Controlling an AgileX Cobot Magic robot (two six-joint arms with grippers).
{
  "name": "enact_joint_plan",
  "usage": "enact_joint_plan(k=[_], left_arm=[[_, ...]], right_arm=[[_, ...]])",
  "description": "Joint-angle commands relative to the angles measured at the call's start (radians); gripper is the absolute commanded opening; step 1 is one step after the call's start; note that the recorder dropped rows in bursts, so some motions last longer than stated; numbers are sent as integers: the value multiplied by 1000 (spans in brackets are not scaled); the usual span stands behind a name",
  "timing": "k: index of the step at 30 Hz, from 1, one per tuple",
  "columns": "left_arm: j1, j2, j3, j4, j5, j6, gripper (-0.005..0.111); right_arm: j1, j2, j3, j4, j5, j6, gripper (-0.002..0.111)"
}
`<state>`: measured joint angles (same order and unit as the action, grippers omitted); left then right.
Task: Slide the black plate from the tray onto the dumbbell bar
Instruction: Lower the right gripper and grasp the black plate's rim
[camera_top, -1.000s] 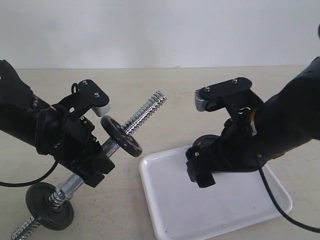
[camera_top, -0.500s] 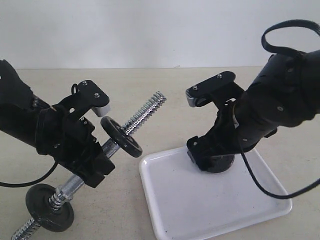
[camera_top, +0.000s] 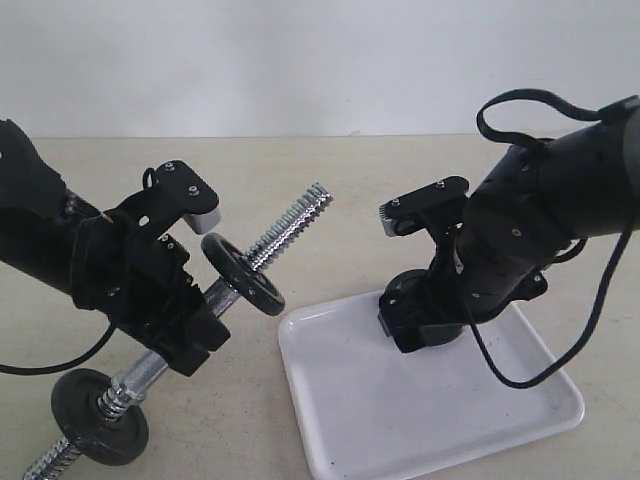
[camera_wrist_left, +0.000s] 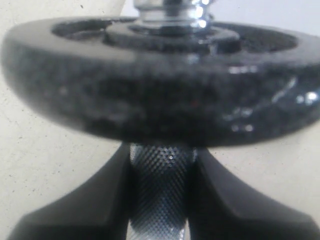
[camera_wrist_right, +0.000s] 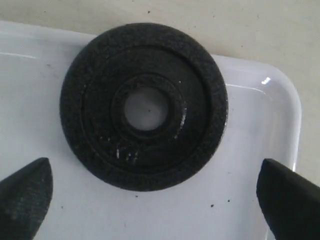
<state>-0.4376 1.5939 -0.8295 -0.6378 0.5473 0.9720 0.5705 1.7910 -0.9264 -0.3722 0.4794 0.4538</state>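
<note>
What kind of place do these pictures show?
Probably a robot test bench, not a gym: a plain beige table, a blank white wall, and a dumbbell bar staged beside a white tray.

The desk is a pale beige, matte surface running back to a plain white wall. Directly on it lies a glossy white rectangular tray with rounded corners and a low rim, set at a slant to the wall. Apart to the left of the tray, a small round black cast-iron disc on the low end of a tilted chrome dumbbell bar rests on the desk. The bar's coarse threaded tip pokes out beyond the disc, farther from the tray; whether it touches the desk cannot be told. Past the tray's rounded corner, the right wrist view shows bare desk with a few dark specks.
</note>
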Motion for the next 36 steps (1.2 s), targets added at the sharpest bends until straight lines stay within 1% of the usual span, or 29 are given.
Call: enact_joint_plan(k=[1,3,8,10,13,24,32,36], left_arm=[[-3,-50,-34,-87,-22,-13,4],[-3,-50,-34,-87,-22,-13,4],[-3,-50,-34,-87,-20,-13,4],[-3,-50,-34,-87,-20,-13,4],[-3,-50,-34,-87,-22,-13,4],[-3,-50,-34,-87,-24,-13,4],[-3,-50,-34,-87,-24,-13,4],[-3,-50,-34,-87,-24,-13,4]], right_arm=[[-3,3,-5,-19,-84,-1,101],[-3,8,-14,-22,-113,-1,101],[-3,92,-126,-22,33,-1,101],[-3,114,-144,-24,34,-1,101],[-3,128,-144,-28,6,-1,101],[-3,175,-144,-22,28,30,101],[-3,175,-144,-1,95,46,101],[-3,175,-144,42,105,46,101]])
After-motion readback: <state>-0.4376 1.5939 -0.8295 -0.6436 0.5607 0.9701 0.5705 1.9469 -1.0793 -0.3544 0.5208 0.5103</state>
